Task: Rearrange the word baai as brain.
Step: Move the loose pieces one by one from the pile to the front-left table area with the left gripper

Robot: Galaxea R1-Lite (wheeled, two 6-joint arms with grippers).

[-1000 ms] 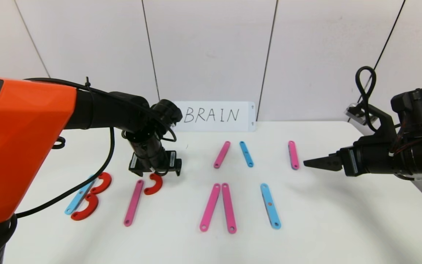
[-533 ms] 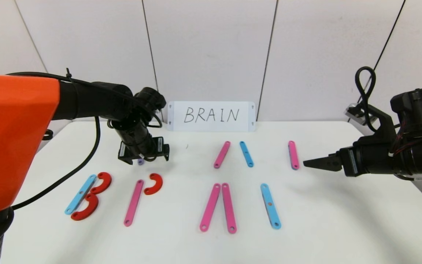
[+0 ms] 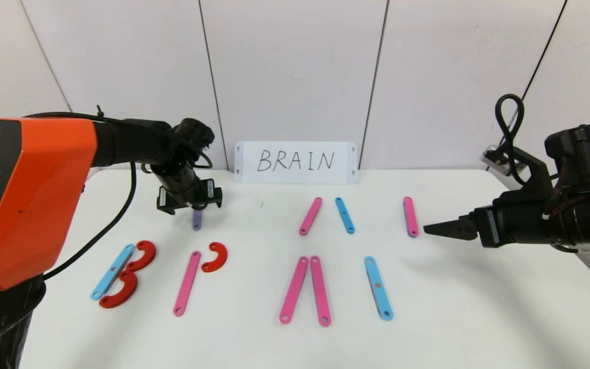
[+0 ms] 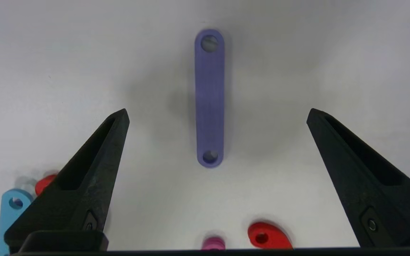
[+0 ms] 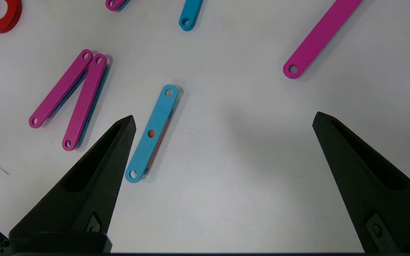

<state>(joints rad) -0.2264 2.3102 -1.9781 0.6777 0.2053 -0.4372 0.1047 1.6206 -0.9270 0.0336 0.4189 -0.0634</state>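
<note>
The left gripper is now farther back on the table than 1 s ago, when it was low over the red curve of the 2nd letter. In its old path a short purple strip lies flat, its front part in view from the head, the rest hidden by the gripper; half a sec ago only its tip showed under the gripper. In the left wrist view the strip is between the two fingers but apart from both — the jaws are spread wide and carry nothing.

The letter pieces did not move: light-blue strip w/ two red curves at the left, touching; pink strip just beside the single red curve; two pink strips meeting at the top in the middle; a light-blue strip to their right. Behind, nearer the BRAIN card, a pink strip, a blue strip and one more pink strip lie separate.

The right gripper is at the same place as before — beside the far-right pink strip, above the table, fingers wide, nothing in them.
</note>
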